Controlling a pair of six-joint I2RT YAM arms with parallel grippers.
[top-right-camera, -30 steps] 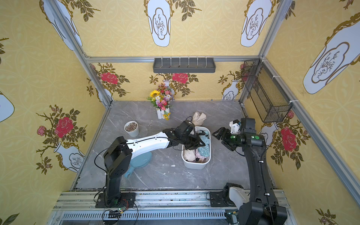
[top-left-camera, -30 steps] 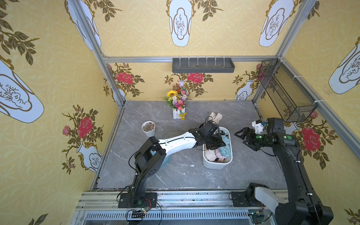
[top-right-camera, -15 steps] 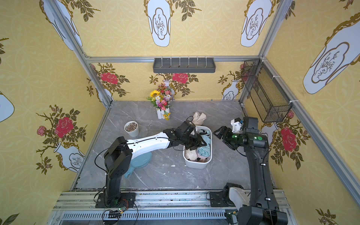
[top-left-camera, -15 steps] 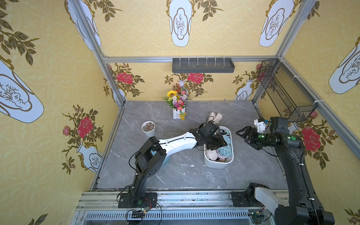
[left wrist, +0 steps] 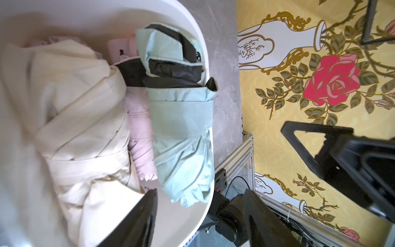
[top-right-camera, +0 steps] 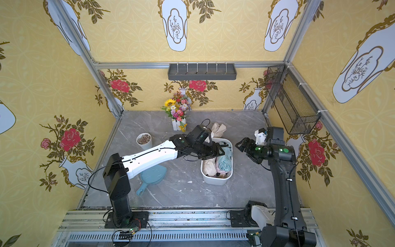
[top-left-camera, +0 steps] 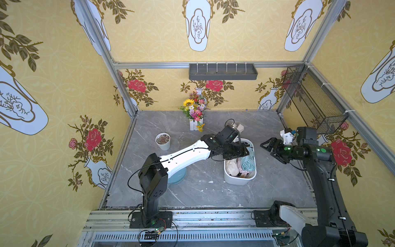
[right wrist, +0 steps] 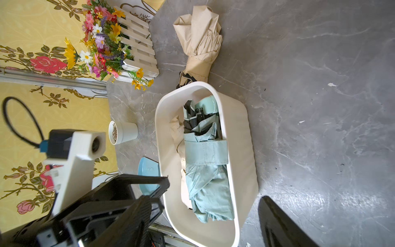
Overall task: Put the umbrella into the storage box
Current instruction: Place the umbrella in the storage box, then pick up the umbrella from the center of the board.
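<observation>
The storage box [top-left-camera: 239, 180] [top-right-camera: 215, 181] [right wrist: 245, 136] is a white oblong tub in mid-table. A folded mint-green umbrella [left wrist: 181, 128] [right wrist: 205, 154] [top-left-camera: 248, 162] lies inside it, beside a cream umbrella [left wrist: 81, 107] [top-right-camera: 209, 166] and a pink one [left wrist: 141, 132]. My left gripper [top-left-camera: 243, 150] [top-right-camera: 220, 149] [left wrist: 201, 218] hovers over the box's far end, open, holding nothing; the mint umbrella lies just past its fingertips. My right gripper [top-left-camera: 269, 150] [top-right-camera: 243, 148] [right wrist: 205, 222] hangs open and empty to the right of the box. A beige umbrella [right wrist: 201, 42] [top-left-camera: 239, 127] lies on the table behind the box.
A white pot of pebbles [top-left-camera: 162, 141] and a flower box [top-left-camera: 194, 111] stand at the back left. A blue dustpan lies under my left arm. A black wire basket [top-left-camera: 314, 102] hangs on the right wall and a grey shelf [top-left-camera: 222, 71] on the back wall.
My left gripper's jaws have spread apart above the box, and the mint-green umbrella now lies free inside. The right arm has hardly moved.
</observation>
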